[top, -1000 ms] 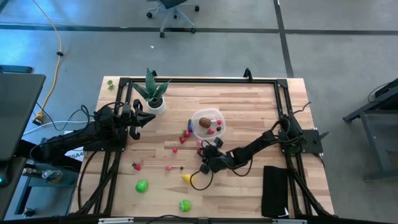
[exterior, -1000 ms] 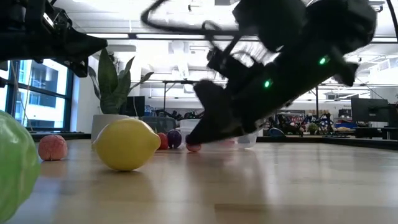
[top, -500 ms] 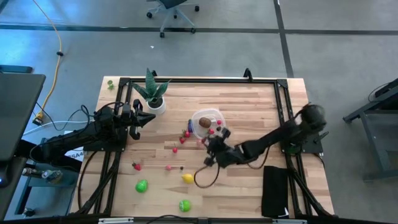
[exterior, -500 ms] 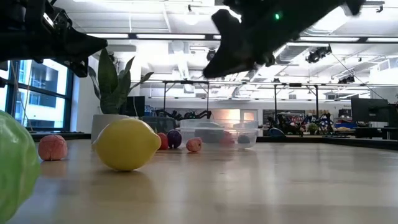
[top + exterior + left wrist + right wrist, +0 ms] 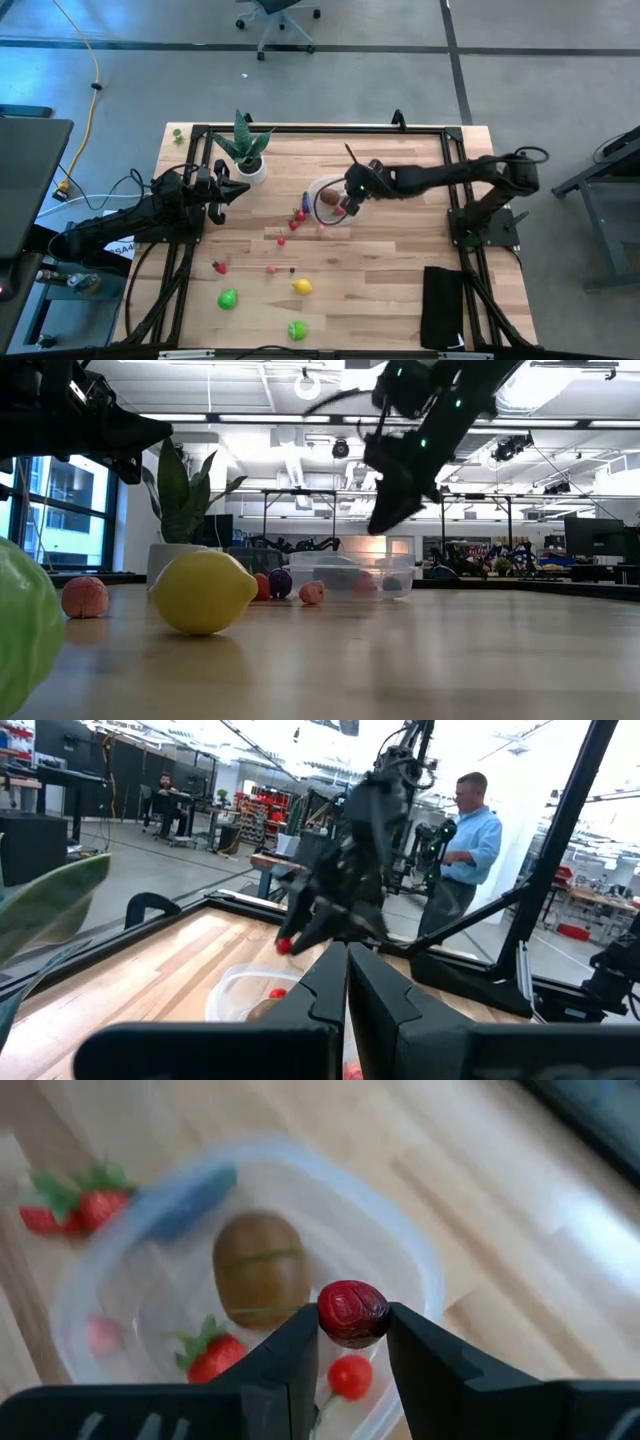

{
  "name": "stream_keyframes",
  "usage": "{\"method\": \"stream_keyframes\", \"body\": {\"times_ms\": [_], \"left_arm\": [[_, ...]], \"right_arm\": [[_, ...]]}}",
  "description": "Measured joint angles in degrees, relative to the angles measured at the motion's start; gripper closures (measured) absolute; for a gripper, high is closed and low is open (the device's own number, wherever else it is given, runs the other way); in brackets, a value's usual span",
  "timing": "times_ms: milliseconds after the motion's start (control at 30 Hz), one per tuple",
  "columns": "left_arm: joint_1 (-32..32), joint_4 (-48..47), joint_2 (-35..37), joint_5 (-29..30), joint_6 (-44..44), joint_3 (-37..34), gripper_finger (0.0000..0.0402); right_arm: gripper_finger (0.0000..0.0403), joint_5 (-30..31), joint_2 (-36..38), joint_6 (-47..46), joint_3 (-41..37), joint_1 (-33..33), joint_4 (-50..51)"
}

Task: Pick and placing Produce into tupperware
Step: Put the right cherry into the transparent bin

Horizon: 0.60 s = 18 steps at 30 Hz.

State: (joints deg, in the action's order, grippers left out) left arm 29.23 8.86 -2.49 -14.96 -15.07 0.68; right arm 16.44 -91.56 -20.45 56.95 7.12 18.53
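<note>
Your right gripper (image 5: 352,1342) hangs directly over the clear tupperware (image 5: 420,1270), its fingers clamped on a small dark-red wrinkled berry (image 5: 352,1312), possibly a raspberry, though the blur makes that hard to settle. Inside the tupperware sit a brown kiwi (image 5: 258,1268), a strawberry (image 5: 212,1352) and a small red cherry-like ball (image 5: 349,1376), the last directly beneath the berry.

To finish this placement well, lower a little before letting go so the berry drops short and doesn't bounce over the rim. Aim for the bare floor of the tupperware beside the kiwi, not on top of it. Open the fingers only slightly, then lift straight up clear of the wall.

Beside the tupperware, two more strawberries (image 5: 62,1208) lie on the wooden table (image 5: 400,290); farther from it wait a lemon (image 5: 301,286) and two green fruits (image 5: 228,298).

Your left gripper (image 5: 232,190) waits with fingers pressed together and empty, near the potted plant (image 5: 245,150), well apart from the tupperware.
</note>
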Motion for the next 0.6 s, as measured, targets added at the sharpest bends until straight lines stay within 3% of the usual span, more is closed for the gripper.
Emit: {"method": "stream_keyframes", "body": {"times_ms": [133,600], "left_arm": [[-0.01,-0.01,-0.01,0.0,0.0,0.01,0.0399],[0.0,0.0,0.0,-0.02,-0.02,0.01,0.0399]], "right_arm": [[0.0298,-5.77,-3.67,2.65,1.88,3.13,2.28],[0.0298,-7.73,-16.39,12.94,18.53,4.52,20.73]]}}
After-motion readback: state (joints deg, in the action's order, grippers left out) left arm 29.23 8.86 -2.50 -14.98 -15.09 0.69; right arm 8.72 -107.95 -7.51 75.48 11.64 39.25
